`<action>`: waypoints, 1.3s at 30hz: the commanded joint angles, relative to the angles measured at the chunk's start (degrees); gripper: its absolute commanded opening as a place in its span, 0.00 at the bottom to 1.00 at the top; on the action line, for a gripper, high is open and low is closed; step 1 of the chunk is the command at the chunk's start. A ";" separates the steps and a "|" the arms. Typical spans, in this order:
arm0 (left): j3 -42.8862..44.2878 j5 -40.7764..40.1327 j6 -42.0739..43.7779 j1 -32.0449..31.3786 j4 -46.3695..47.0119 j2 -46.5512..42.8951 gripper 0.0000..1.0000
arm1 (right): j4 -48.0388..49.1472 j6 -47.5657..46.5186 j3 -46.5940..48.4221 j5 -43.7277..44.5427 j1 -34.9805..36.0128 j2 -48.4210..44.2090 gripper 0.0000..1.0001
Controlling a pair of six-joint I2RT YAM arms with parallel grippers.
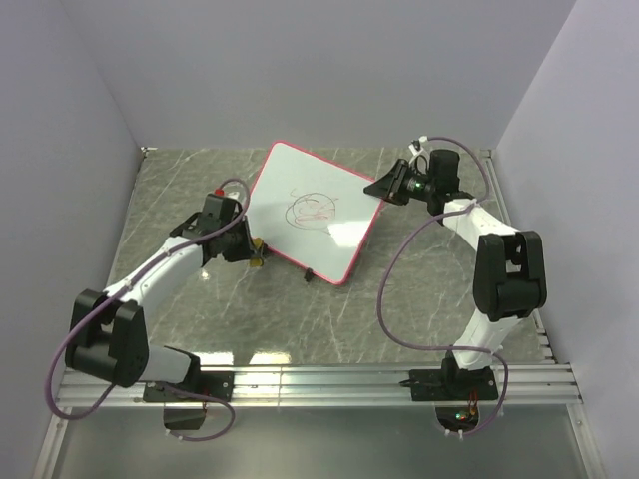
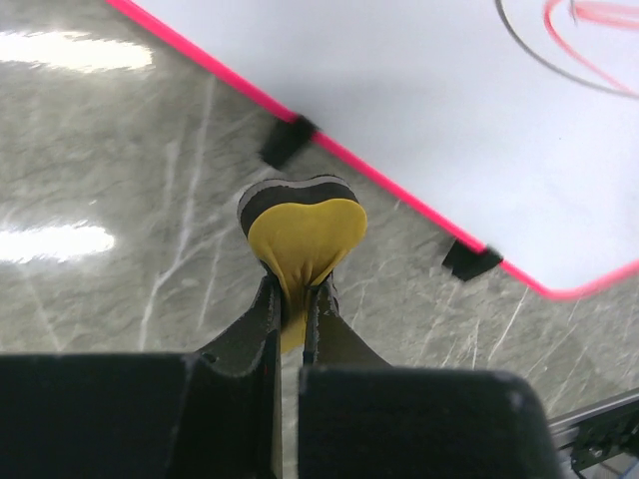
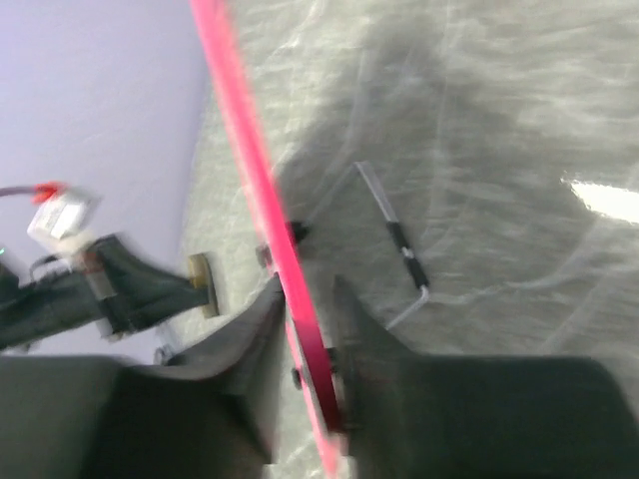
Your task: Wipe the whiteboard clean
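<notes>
Your top camera looks down over the whole table, whiteboard mid-frame. Your left wrist camera sits close, past the yellow eraser, facing that board's edge; the right wrist sights edge-on along its frame.

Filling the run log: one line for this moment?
left gripper: shut on eraser, beside whiteboard | right gripper: astride whiteboard edge, grip unclear | scribbles: not erased
</notes>
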 commanded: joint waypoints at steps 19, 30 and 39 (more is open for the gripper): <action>14.92 5.58 3.13 -11.48 8.54 16.37 0.00 | -6.83 -7.47 -5.23 3.19 2.16 -6.40 0.00; 15.70 12.17 1.90 -17.72 16.90 23.57 0.00 | -10.43 -8.53 -4.98 3.98 3.40 -5.52 0.00; 21.94 15.52 2.16 -21.50 14.00 26.38 0.00 | -12.54 -9.58 -3.22 4.42 4.01 -4.03 0.00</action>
